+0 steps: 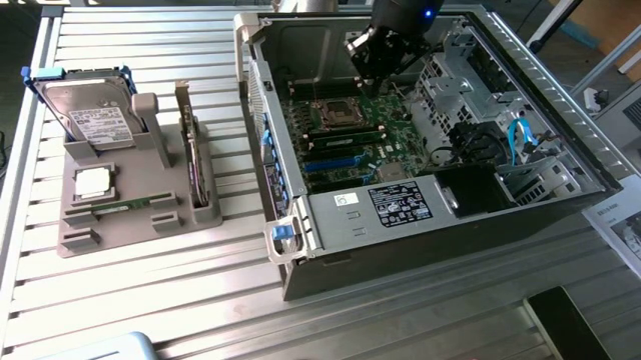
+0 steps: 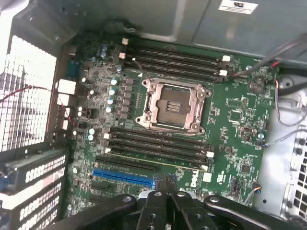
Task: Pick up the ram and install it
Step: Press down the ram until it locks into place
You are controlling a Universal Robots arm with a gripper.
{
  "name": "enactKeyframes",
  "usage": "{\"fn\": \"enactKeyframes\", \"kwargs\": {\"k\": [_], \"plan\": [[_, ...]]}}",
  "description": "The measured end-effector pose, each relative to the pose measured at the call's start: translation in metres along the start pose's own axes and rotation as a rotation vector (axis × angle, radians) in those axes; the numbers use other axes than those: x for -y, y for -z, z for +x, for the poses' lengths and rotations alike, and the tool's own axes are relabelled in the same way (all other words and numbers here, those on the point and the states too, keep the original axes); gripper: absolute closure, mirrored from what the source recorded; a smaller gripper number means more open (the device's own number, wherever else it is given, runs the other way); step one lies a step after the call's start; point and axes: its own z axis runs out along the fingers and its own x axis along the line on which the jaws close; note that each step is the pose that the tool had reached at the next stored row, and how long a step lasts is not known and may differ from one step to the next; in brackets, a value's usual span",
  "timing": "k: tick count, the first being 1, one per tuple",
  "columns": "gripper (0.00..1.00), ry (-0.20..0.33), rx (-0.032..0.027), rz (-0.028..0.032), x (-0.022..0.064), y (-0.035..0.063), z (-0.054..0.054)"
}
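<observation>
Fingers pressed together, empty, inside case over motherboard; seated ram just beyond tips, long axis crosswise to fingers; spare ram in bench tray, well apart.

end effector closed, empty | above motherboard | ram seated

Open case at the exterior view's right, motherboard inside. Holder well apart at left, carrying drive, ram and card. Gripper above motherboard.
</observation>
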Motion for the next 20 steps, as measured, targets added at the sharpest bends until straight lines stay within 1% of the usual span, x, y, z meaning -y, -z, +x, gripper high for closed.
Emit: {"fn": "enactKeyframes", "kwargs": {"k": [2,3,5,8,9,10,13,15,20], "plan": [[0.89,-0.016,-0.0002,0.0001,0.0,0.0,0.0],[0.89,-0.02,-0.0002,0.0013,0.0001,0.0,0.0],[0.89,-0.021,-0.0009,0.0056,-0.0001,0.0,-0.0001],[0.89,-0.021,-0.0008,0.0057,-0.0001,0.0,0.0],[0.89,-0.02,0.0006,0.0071,-0.0001,0.0,0.0],[0.89,-0.019,0.0032,0.011,-0.0001,-0.0001,0.0],[0.89,-0.018,0.0043,0.0169,-0.0001,0.0,0.0],[0.89,-0.018,0.0039,0.0194,-0.0001,0.0,0.0],[0.89,-0.018,0.004,0.0195,-0.0001,0.0,0.0]]}}
